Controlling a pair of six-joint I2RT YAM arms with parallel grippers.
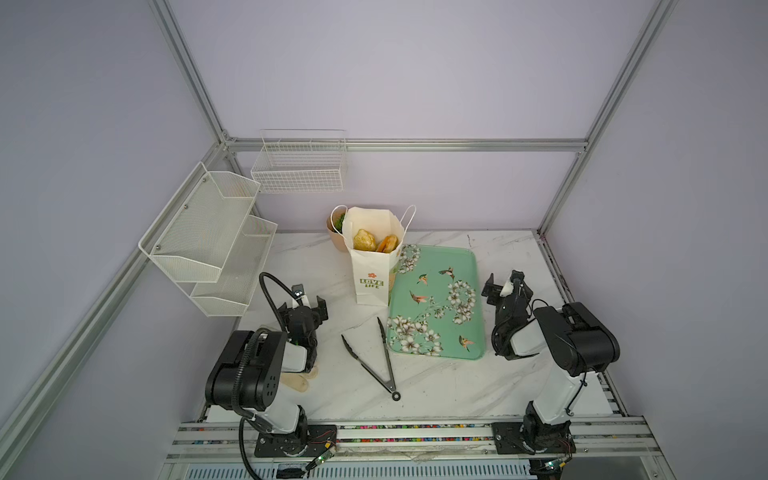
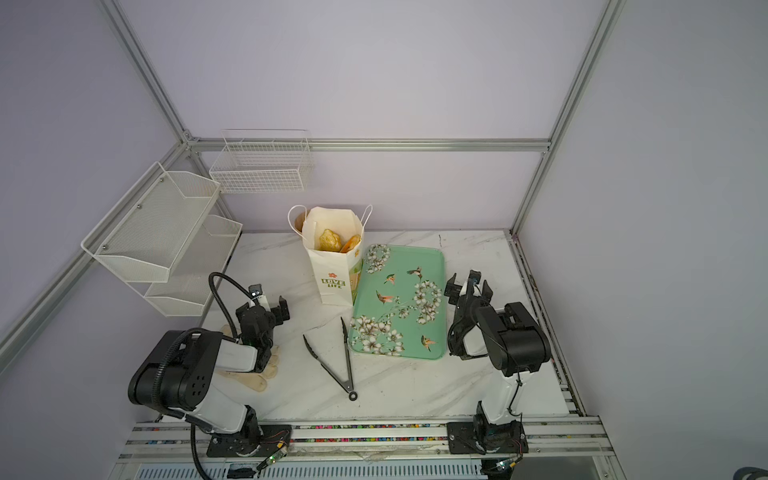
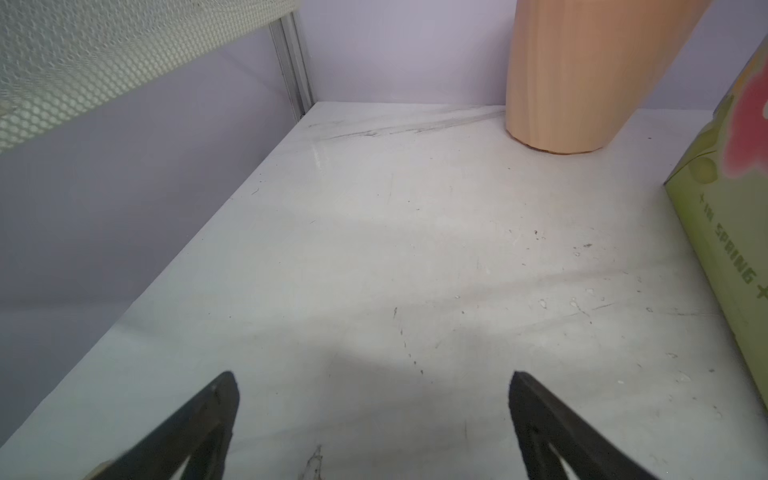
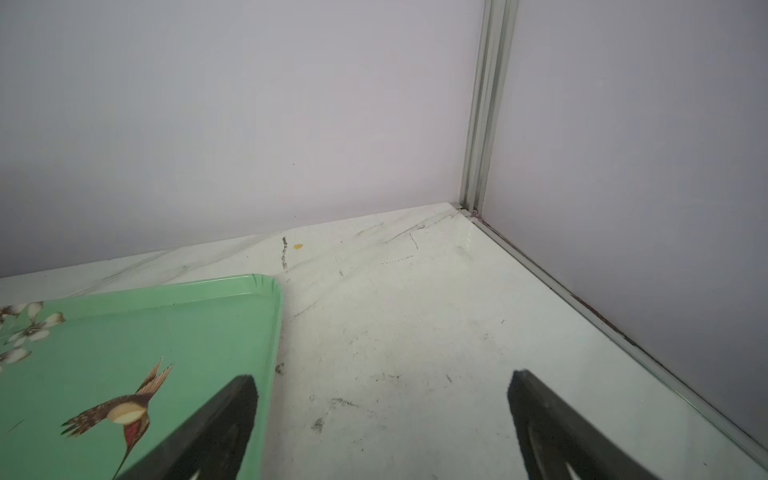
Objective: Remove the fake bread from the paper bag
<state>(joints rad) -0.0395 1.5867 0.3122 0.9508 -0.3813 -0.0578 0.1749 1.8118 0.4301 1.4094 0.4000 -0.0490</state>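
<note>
Both arms sit folded at the near rail, with elbows raised and wrists low over the table (image 1: pixel 436 386). The left gripper (image 1: pixel 311 299) points towards the back wall, its jaws spread wide and holding nothing. The right gripper (image 1: pixel 505 286) does the same, also released and bare.

Between the two grippers and slightly nearer the rail lie black tongs (image 1: pixel 387 361), splayed open on the white marble top. A green tray (image 1: pixel 449 255) lies just left of the right gripper, and in the right wrist view one finger overlaps its edge.

Ahead and right of the left gripper the bag (image 1: pixel 370 270) stands upright, touching the tray's far left corner. The bread (image 1: pixel 365 240) is inside it, showing at the open mouth. A peach pot (image 3: pixel 573 83) stands behind the bag.

A mesh shelf (image 1: pixel 199 232) hangs left of the left gripper. A wire basket (image 1: pixel 299 170) hangs on the lilac back wall.
</note>
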